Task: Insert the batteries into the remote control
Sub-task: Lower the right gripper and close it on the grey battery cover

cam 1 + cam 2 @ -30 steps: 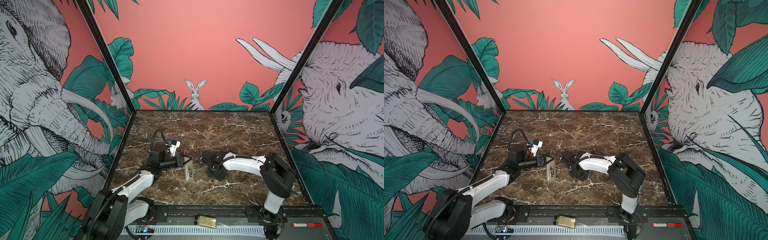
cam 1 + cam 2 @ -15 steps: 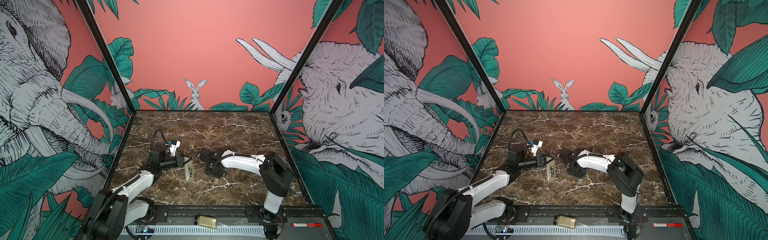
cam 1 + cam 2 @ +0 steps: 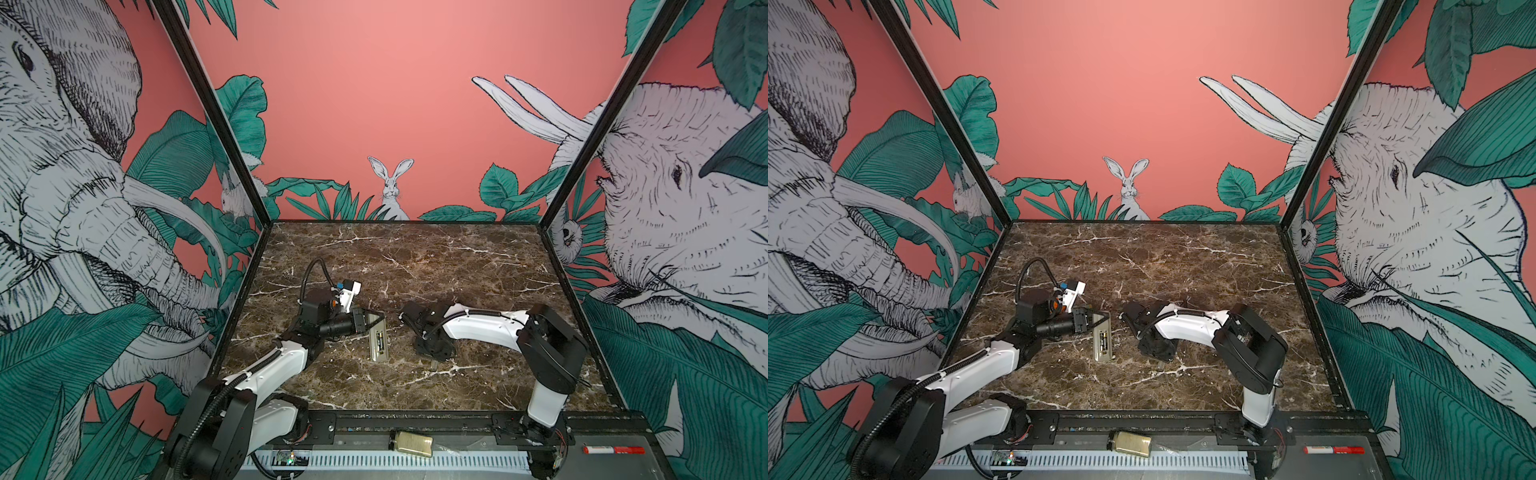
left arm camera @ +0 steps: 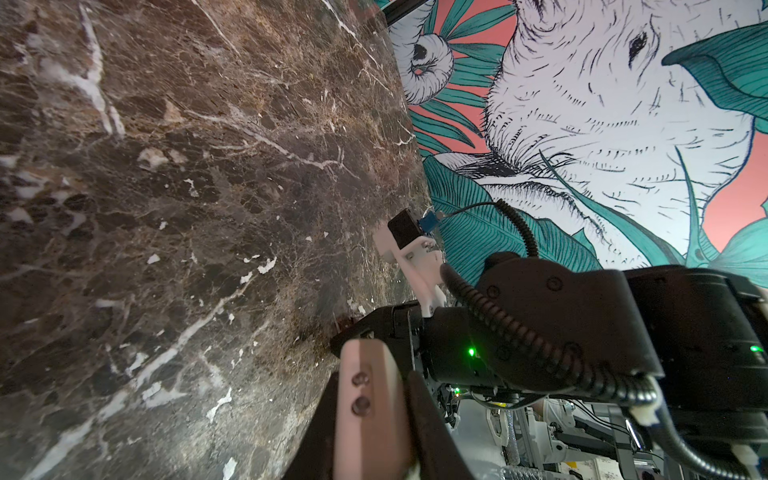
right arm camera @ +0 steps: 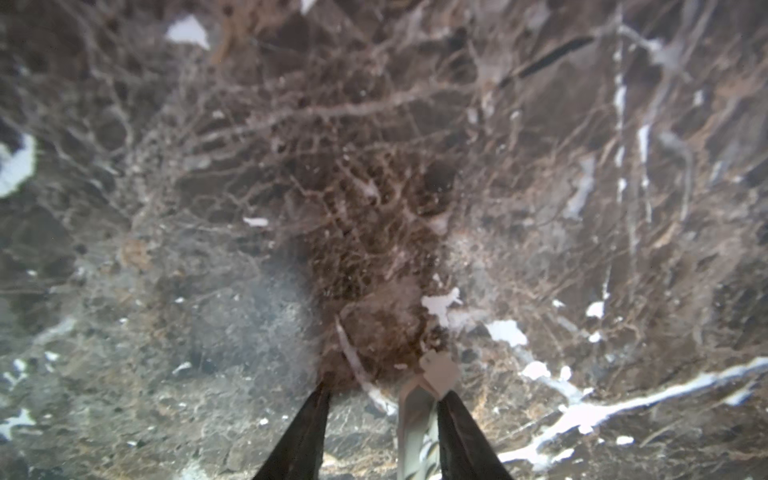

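I am viewing the remote control (image 3: 379, 344) lying flat on the counter (image 3: 415, 266), back up, between the two arms. The batteries (image 3: 379, 341) are showing dark in its recess (count unclear at this range). The left claw (image 3: 374, 321) is clenching the far end of the remote control. The right claw (image 5: 386, 388) is pointing down at the counter near the remote control, fingers standing apart. A pale strip (image 5: 417, 415) is lying against one finger; I cannot tell whether it is gripped.
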Robot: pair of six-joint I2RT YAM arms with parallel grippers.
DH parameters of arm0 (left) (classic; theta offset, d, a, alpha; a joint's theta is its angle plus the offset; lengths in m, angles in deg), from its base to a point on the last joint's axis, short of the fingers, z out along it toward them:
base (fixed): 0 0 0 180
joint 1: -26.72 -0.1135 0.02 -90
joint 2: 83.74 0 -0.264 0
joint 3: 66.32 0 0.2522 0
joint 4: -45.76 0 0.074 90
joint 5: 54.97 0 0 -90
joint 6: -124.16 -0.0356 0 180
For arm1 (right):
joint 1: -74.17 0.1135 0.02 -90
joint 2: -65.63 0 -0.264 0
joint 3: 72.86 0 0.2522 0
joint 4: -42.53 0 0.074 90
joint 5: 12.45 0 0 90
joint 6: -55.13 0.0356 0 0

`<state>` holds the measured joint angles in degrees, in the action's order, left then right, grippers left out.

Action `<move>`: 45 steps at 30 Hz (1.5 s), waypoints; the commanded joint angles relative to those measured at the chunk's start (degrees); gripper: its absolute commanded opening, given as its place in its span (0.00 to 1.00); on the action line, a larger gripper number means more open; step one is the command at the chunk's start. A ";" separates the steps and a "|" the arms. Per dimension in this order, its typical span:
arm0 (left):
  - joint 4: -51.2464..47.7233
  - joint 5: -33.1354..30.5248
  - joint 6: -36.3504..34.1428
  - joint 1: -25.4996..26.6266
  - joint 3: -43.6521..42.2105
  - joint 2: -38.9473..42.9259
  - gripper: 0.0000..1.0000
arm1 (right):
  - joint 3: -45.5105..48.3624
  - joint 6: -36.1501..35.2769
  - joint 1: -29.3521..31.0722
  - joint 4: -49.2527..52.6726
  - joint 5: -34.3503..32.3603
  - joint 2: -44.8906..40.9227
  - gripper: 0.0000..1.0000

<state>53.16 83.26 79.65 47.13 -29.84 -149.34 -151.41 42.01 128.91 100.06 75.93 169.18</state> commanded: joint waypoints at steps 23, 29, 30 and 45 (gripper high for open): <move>2.38 1.15 0.74 -0.45 -0.58 0.50 0.00 | 4.93 6.29 -0.19 -0.47 -0.44 -2.96 0.31; 2.38 0.95 0.79 -0.45 -0.62 0.61 0.00 | 5.53 6.65 -0.21 -0.57 -0.57 -3.35 0.26; 2.43 1.04 0.82 -0.45 -0.63 0.62 0.00 | 5.65 6.69 -0.24 -0.47 -0.61 -3.44 0.25; 2.56 1.08 1.02 -0.47 -0.66 -0.12 0.00 | 6.73 6.61 -0.20 -1.23 -0.86 -4.51 0.05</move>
<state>53.78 83.48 80.24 47.13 -30.12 -149.45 -145.64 44.83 128.89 96.01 76.14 164.88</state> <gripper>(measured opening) 0.232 0.061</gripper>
